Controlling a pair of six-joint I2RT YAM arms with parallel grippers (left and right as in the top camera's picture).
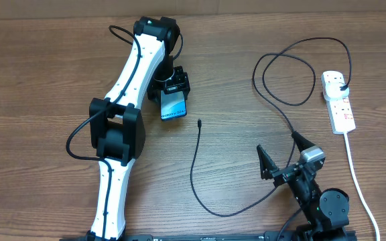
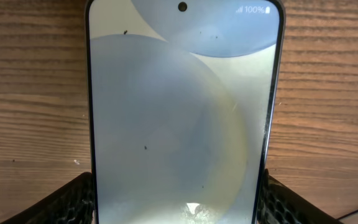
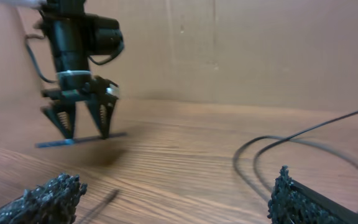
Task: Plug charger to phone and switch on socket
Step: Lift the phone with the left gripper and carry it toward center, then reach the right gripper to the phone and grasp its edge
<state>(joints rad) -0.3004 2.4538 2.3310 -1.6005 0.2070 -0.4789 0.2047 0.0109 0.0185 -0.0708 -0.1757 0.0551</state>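
Observation:
My left gripper (image 1: pixel 173 92) is shut on the phone (image 1: pixel 173 107), whose light-blue screen faces up. The left wrist view is filled by the phone (image 2: pixel 179 112), with a finger (image 2: pixel 73 200) against each long edge. From the right wrist view the phone (image 3: pixel 79 140) shows edge-on, held a little above the table. The charger runs as a thin black cable (image 1: pixel 194 175), its connector tip (image 1: pixel 199 123) lying on the wood right of the phone. Its plug (image 1: pixel 341 86) sits in the white socket (image 1: pixel 339 107) at the far right. My right gripper (image 1: pixel 283 154) stands open and empty over the cable's near stretch.
The socket's thick white cord (image 1: pixel 358 175) runs down the right side toward the table's front edge. The black cable makes a wide loop (image 1: pixel 287 73) left of the socket. A brown cardboard wall (image 3: pixel 260 50) stands behind the table.

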